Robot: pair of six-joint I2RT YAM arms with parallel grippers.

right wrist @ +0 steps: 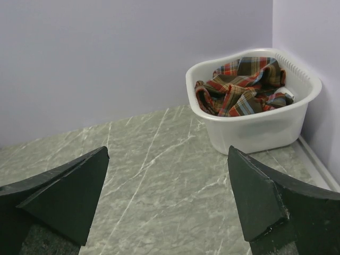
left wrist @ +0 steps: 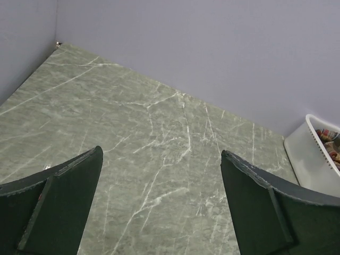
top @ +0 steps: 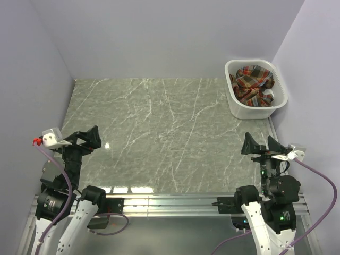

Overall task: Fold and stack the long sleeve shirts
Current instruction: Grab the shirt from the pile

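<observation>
Crumpled plaid long sleeve shirts [top: 254, 82] in red, orange, teal and brown fill a white plastic basket [top: 254, 110] at the table's far right corner; they also show in the right wrist view as long sleeve shirts [right wrist: 239, 87] in the basket [right wrist: 260, 130]. My left gripper [top: 86, 138] hangs open near the table's left front, far from the basket. Above the front right of the table my right gripper [top: 261, 144] is open too, with bare marble between its fingers [right wrist: 265, 199]. Nothing sits between the left fingers [left wrist: 64, 196].
The table [top: 159, 133] is green marble with white veins. Lilac walls close it in at the left, back and right. A corner of the basket [left wrist: 311, 159] shows at the right edge of the left wrist view. A metal rail [top: 170, 202] runs along the near edge.
</observation>
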